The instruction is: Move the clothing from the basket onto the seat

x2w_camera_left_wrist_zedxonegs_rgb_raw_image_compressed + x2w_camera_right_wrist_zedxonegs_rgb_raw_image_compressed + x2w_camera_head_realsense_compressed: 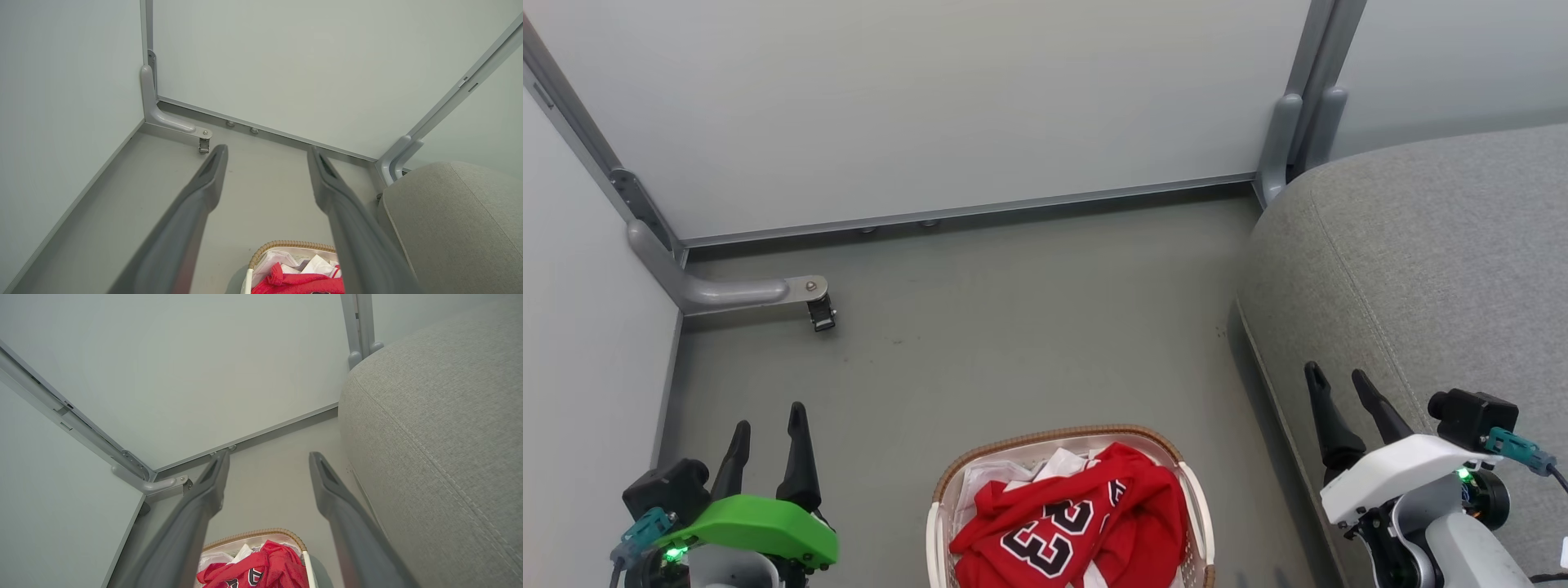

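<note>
Seat (pixel 1421 269): grey cushion, at right; basket (pixel 1058 434): on floor (pixel 1013 327) beside seat; clothing (pixel 1086 514): red jersey heaped in basket; left gripper (pixel 769 416), right gripper (pixel 1337 371): fingers spread, empty, flanking basket; step judged: first pick not begun; next: descend, pinch jersey.
</note>
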